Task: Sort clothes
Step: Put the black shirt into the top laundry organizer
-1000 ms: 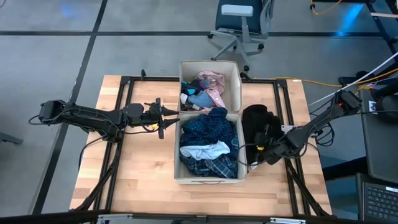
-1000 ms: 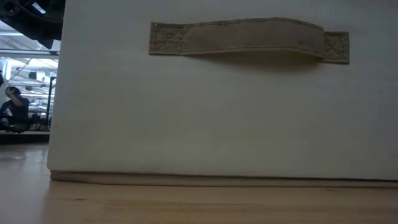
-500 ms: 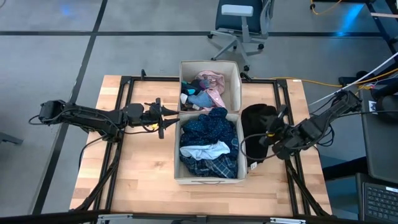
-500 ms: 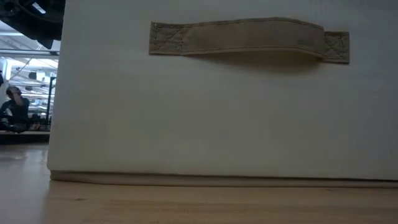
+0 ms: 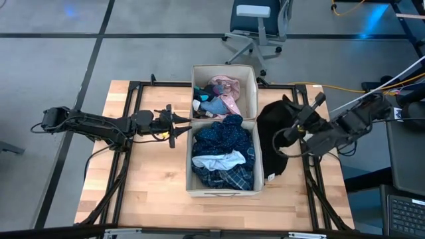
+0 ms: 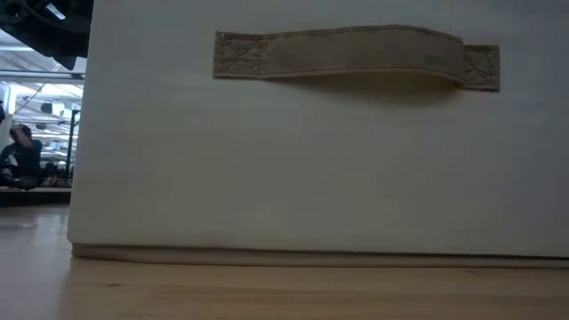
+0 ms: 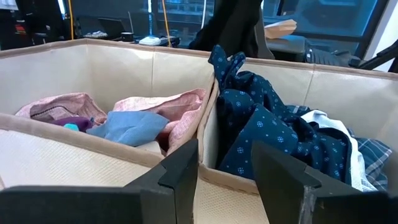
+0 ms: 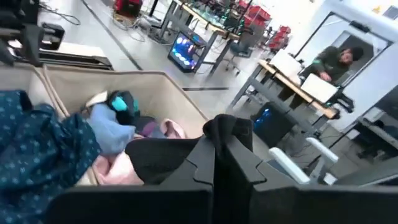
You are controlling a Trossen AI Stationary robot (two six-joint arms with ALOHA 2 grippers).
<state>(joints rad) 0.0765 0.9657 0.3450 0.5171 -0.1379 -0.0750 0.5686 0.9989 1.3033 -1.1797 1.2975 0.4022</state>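
My right gripper is shut on the black garment to the right of the two beige bins. My left gripper is open and empty at the bins' left side, level with the wall between them; its own view looks over both rims. The far bin holds the pink shirt and small blue and teal socks. The near bin holds the navy dotted garment, the white top and the plaid shirt. My right gripper pinches a bunched fold of the black garment between its two shut fingers, coming from the table's right side. The cloth hangs below the fingers. Its lower end reaches down beside the near bin's right wall.
The near bin's front wall with its strap handle fills the low view. Bare wooden table lies left of the bins and in front of them. A person sits far behind the table, another person in the room beyond.
My right gripper has risen and gone toward the table's far edge with the black garment. The garment's upper part has been drawn up and stretched out, while its lower end has stayed beside the near bin.
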